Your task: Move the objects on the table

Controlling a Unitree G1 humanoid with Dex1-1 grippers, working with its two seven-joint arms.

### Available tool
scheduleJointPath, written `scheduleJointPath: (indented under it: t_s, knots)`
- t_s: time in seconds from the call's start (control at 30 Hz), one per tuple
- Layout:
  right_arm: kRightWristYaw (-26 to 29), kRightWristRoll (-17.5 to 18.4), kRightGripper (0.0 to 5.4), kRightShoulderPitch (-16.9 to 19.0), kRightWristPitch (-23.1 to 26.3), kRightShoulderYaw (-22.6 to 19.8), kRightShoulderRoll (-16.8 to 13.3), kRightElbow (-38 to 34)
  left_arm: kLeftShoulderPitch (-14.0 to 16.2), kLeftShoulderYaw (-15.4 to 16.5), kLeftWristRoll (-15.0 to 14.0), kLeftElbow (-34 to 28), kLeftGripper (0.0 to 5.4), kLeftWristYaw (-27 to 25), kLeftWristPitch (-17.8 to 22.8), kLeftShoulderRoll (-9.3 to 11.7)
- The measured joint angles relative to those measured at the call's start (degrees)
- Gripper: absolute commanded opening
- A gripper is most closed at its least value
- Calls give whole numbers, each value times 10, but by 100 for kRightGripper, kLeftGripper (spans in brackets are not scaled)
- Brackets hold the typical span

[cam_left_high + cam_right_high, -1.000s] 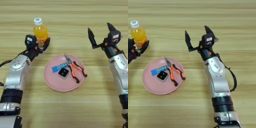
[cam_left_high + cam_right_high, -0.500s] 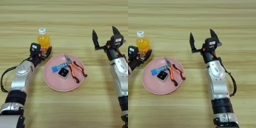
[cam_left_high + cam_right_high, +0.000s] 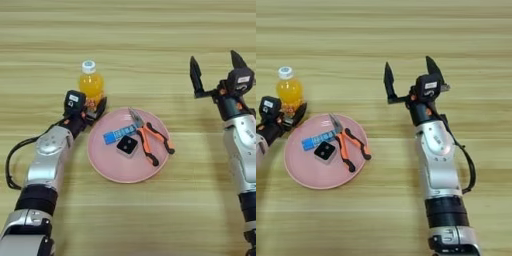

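Note:
The clear bottle [image 3: 91, 82] of orange drink with a white cap stands upright just beyond the far-left rim of a pink plate [image 3: 102, 162]. My left gripper [image 3: 93, 104] is shut on the bottle's base, one black finger [image 3: 101, 106] showing on its right side. The pliers [image 3: 148, 138] with orange-and-black handles lie on the plate, nose pointing away from me. My right gripper [image 3: 214, 60] hangs over the bare wooden table [image 3: 150, 40] to the right of the plate, its two fingers spread wide and holding nothing.
On the plate, left of the pliers, lie a small blue packet [image 3: 119, 134] and a small black square thing [image 3: 126, 146]. The plate sits mid-table between my two arms.
My left gripper has lowered the bottle near the plate's rim. My right gripper has drifted right, still open. Plate and pliers have not moved.

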Motion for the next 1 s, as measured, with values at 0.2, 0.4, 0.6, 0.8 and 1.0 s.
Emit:
scheduleJointPath:
  t_s: [0.2, 0.4, 0.6, 0.8, 1.0]
  knots:
    - [1, 11, 540, 7, 14, -7, -6, -30, 10, -4, 0, -28, 338, 9, 6, -12]
    - [2, 18, 540, 8, 27, -13, -14, -49, 21, -4, 0, -34, 338, 14, 19, -17]
    - [2, 24, 540, 8, 27, -16, -19, -62, 21, -3, 0, -33, 338, 22, 19, -19]
    - [2, 28, 540, 8, 28, -18, -20, -65, 14, 3, 0, -17, 338, 33, 8, -19]
    - [2, 32, 540, 8, 28, -19, -23, -69, 12, 1, 6, -8, 338, 39, -2, -19]
